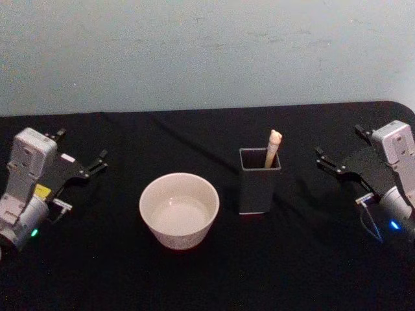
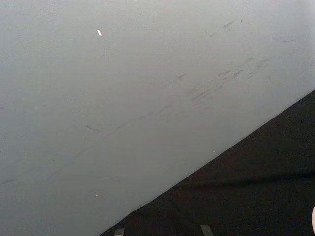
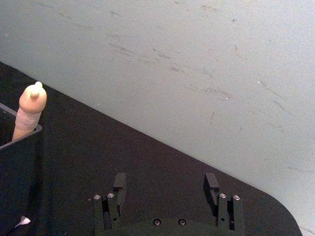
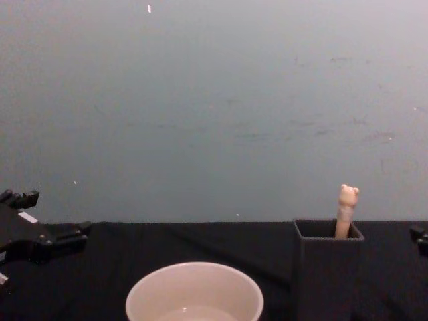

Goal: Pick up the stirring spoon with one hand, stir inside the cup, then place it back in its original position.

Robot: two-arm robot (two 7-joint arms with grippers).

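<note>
Your stirring spoon (image 1: 273,148) stands in the dark holder (image 1: 259,184), leaning into its far right corner, with the bear-head knob above the rim. The cup (image 1: 179,210) sits on the black surface (image 1: 194,136) just left of the holder, a little nearer the robot. Your right gripper (image 1: 339,142) is to the holder's right, fingers spread and released, grasping nothing. Your left gripper (image 1: 81,146) is well left of the holder, beyond the cup, fingers likewise spread and empty.
</note>
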